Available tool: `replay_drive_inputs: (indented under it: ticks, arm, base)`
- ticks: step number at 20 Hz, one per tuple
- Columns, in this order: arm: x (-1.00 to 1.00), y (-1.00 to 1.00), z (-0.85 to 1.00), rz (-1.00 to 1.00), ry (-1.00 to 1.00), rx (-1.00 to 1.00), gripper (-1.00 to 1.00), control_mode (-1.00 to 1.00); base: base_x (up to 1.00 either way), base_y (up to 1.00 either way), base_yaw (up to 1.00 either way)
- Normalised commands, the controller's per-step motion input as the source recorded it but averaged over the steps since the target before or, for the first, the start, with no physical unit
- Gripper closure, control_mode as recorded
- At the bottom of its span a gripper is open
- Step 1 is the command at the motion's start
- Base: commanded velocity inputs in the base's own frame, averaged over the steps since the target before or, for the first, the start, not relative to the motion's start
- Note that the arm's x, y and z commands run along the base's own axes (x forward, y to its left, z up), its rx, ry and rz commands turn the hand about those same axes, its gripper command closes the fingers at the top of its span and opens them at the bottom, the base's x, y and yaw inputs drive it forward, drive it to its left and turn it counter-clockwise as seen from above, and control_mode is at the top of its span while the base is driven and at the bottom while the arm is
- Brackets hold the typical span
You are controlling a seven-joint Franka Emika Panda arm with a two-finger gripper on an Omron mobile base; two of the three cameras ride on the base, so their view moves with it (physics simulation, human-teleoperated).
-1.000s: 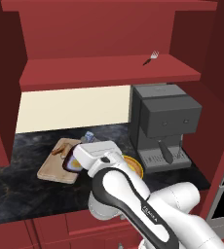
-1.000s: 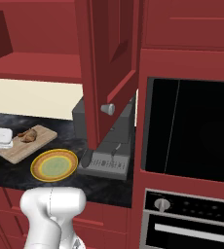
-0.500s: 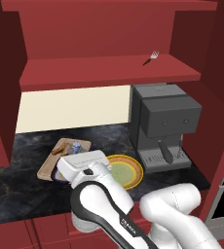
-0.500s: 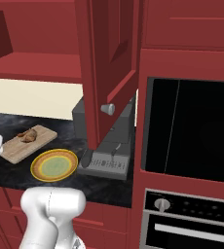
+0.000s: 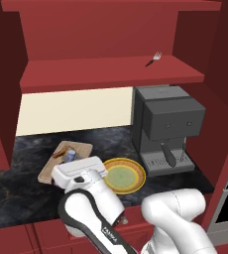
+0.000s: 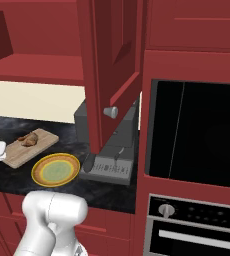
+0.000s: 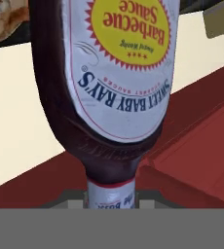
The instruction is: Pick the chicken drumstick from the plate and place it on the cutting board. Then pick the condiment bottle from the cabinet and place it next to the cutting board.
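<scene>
Claw clamped near the neck of the condiment bottle [image 7: 116,82], hanging low over the worktop [image 5: 17,188] front (a rigid, smooth, probably slippery bottle best held there); beyond, the chicken drumstick [image 6: 29,139] lies on the cutting board [image 6: 22,150].

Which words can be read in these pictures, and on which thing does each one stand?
"Barbecue Sauce": yellow disc on the label of the condiment bottle, upside down in the hand view.
"SWEET BABY RAY'S": white part of the same label.
Small print on the yellow disc and on the neck band: too blurred.
Lettering on the robot's arm: too small.
</scene>
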Motion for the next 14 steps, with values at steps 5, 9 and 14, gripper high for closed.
replay_drive_inputs:
  ticks: [5, 9, 14]
  arm:
    - [0.26, 0.04, -0.3, -0.04, 0.0, -0.09, 1.0, -1.0]
    - [0.06, 0.0, -0.2, -0.05, 0.0, -0.08, 1.0, -1.0]
    - [-0.01, 0.04, -0.14, -0.05, 0.0, -0.06, 1.0, -1.0]
  base:
    - [0.0, 0.0, 0.0]
    - [0.0, 0.0, 0.0]
    - [0.0, 0.0, 0.0]
